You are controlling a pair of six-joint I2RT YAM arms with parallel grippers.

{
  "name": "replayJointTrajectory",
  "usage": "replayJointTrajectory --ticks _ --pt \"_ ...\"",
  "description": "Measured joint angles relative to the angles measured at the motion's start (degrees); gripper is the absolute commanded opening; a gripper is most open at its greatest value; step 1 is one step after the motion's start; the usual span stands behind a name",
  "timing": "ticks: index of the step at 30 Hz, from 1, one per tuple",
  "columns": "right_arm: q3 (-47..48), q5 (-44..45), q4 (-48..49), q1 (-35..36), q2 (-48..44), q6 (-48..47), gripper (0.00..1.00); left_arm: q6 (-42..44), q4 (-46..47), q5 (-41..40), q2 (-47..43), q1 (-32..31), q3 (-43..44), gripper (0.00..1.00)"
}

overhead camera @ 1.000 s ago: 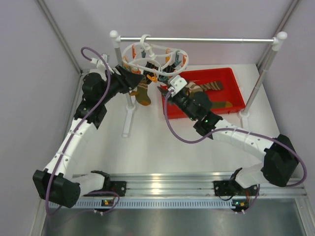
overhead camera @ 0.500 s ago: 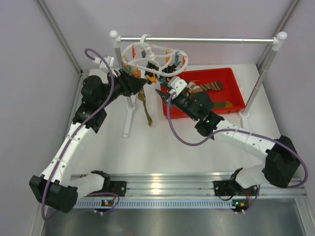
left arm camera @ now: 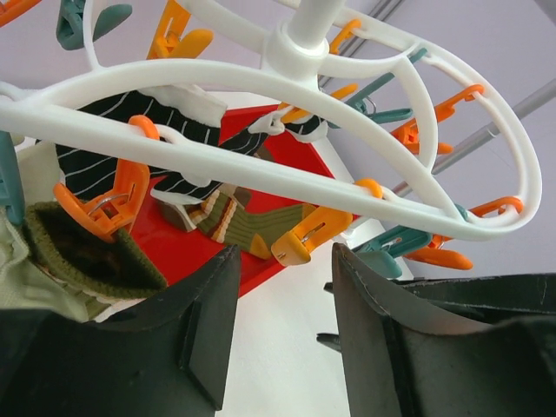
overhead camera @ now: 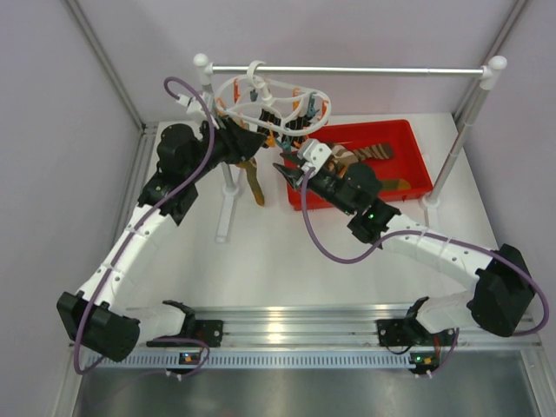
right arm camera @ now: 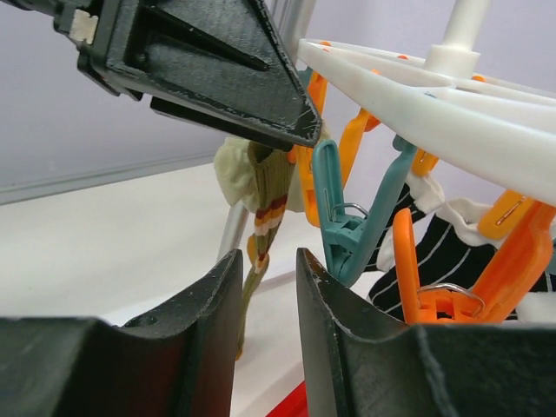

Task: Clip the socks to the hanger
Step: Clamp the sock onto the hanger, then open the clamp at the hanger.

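The white hanger (overhead camera: 240, 88) hangs by its hook from the silver rail, orange and teal clips dangling. An olive sock (overhead camera: 254, 182) with a cream cuff and striped leg hangs under its left side. My left gripper (overhead camera: 257, 139) stands right beside that cuff, open and empty (left arm camera: 282, 250), just below the ring (left arm camera: 261, 82). A black striped sock (left arm camera: 95, 165) is clipped on the ring. My right gripper (overhead camera: 284, 170) sits low right of the olive sock (right arm camera: 265, 204), its jaws narrowly open with nothing between them (right arm camera: 268, 254), next to a teal clip (right arm camera: 347, 230). More socks (overhead camera: 369, 153) lie in the red bin.
The red bin (overhead camera: 365, 124) stands at the back right under the rail (overhead camera: 347, 69). The rail's white-capped posts (overhead camera: 228, 195) stand on white feet on either side. Purple cables loop off both arms. An aluminium rail runs along the near edge.
The olive sock has swung and now hangs shorter under the hanger's left side. My left arm has shifted slightly right. My right gripper has narrowed a little and edged back.
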Motion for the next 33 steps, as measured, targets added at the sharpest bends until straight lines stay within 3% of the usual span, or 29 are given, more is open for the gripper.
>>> replayJointTrajectory --ticks 5,10,16,21,33 --pt "0.02 -1.05 -0.02 0.07 0.00 -0.02 0.31 -0.09 -0.20 -1.44 0.94 -0.20 1.03 0.39" --pt "0.98 -0.79 -0.07 0.07 0.55 0.02 0.32 -0.02 -0.59 -1.99 0.94 -0.22 1.07 0.21" --pt "3.32 0.22 0.20 -0.44 2.97 0.04 0.36 0.87 -0.92 -1.97 0.94 -0.24 1.07 0.09" --pt "4.22 0.61 -0.07 -2.05 4.09 0.04 0.42 1.07 -0.90 -1.92 0.94 -0.24 1.18 0.02" --pt "3.41 -4.02 -4.70 -3.39 1.49 -0.57 0.38 1.07 -0.98 -1.90 0.92 -0.24 1.42 0.00"
